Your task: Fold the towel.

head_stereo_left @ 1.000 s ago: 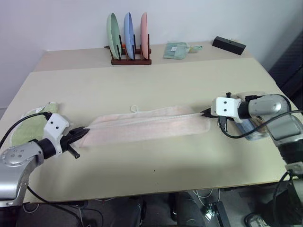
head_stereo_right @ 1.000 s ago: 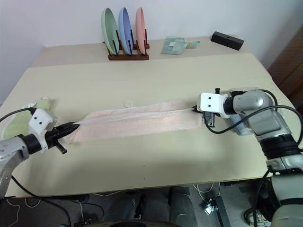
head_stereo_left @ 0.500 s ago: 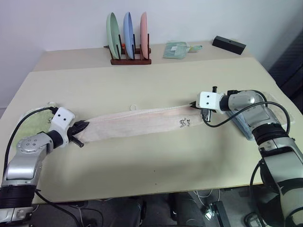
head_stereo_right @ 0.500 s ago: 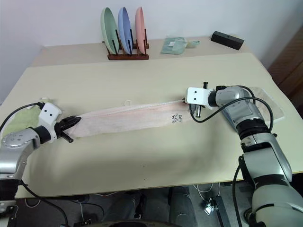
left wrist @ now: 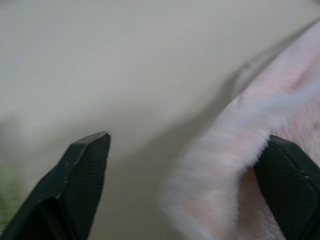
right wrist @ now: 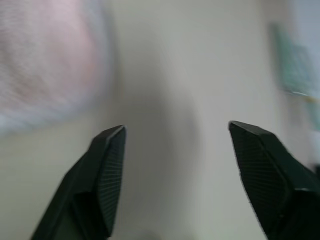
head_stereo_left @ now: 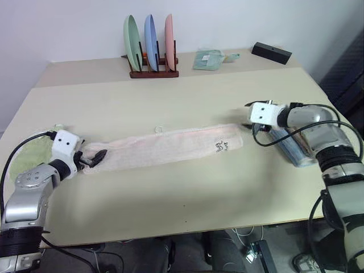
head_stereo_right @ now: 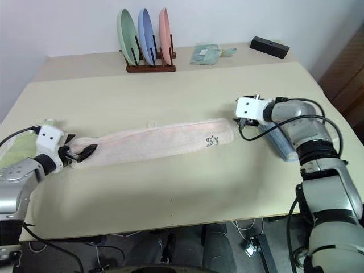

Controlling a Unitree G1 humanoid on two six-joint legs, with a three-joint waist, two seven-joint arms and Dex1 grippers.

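Left eye view puts the towel as a long folded strip across the middle of the table. At centre left, the left gripper has its fingers spread over the towel's end; at centre right, the right gripper is apart and empty, just off the other end. Any sideways brush by the left fingers could drag that layer and undo the fold.

Both arms: silver-grey rounded metal segments with black joint rings. Each wrist carries a white boxy housing with small dark holes. Left gripper and right gripper: black wedge-shaped fingers, ribbed inner pads. Black cables loop alongside both forearms.
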